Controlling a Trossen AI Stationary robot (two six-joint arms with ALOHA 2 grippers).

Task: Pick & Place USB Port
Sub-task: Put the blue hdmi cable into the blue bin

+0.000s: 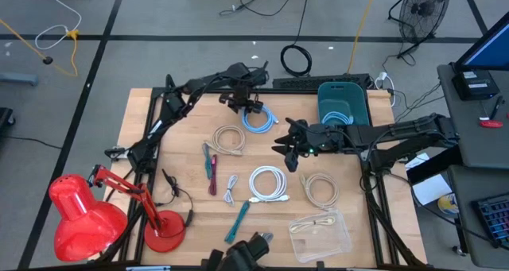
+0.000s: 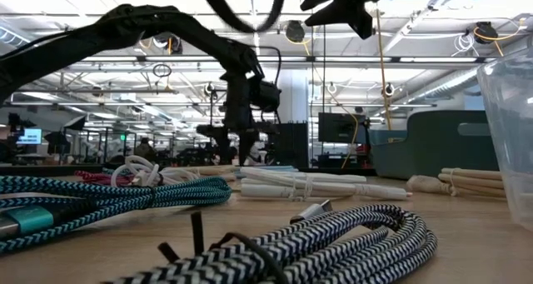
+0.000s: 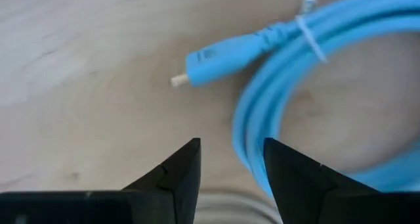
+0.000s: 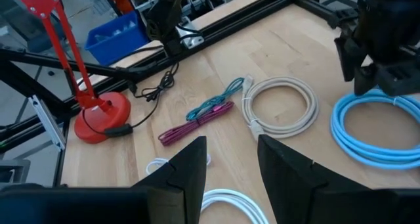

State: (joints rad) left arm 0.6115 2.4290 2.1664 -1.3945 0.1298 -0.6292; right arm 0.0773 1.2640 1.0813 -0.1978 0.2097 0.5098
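In the left wrist view, the left gripper (image 3: 231,163) stands parted and empty, one finger's tip just above the blue USB cable (image 3: 315,73), whose plug points toward frame left. The high view places that coil (image 1: 259,120) at upper centre, with the right gripper (image 1: 288,149) at mid-frame, jaws apart, holding nothing.

The light blue USB cable (image 1: 258,120) lies coiled flat on the wooden worktop (image 1: 183,144) (bound by a small tie), its blue plug (image 3: 220,56) pointing outward from the coil.
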